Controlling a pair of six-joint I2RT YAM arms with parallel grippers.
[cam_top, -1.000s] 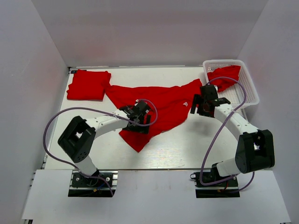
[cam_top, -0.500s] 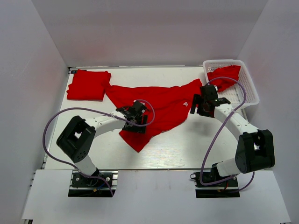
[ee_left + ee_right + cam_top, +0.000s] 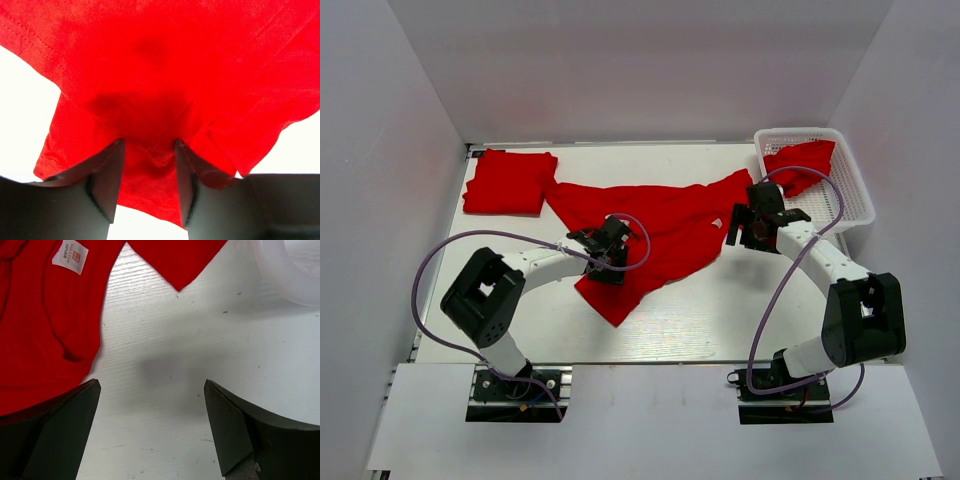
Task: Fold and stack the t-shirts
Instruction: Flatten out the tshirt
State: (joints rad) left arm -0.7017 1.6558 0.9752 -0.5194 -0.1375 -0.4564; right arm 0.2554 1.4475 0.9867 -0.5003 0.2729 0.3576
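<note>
White table [image 3: 720, 320]. L gripper [image 3: 149, 144] half open, fingers astride puckered fold of red t-shirt [image 3: 670, 215], spread flat, wrinkled. R gripper [image 3: 151, 386] wide open, empty, at shirt's 3 o'clock.

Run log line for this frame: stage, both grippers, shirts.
stage: grasping spread t-shirt | left gripper: astride cloth ridge, grip unclear | right gripper: open above table | folded t-shirt: far-left corner | basket: holds crumpled t-shirt

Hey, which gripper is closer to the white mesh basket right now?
Right. The right gripper hovers over bare table just beside the white mesh basket; the left gripper sits on the spread red t-shirt near the table's middle, much farther away.
</note>
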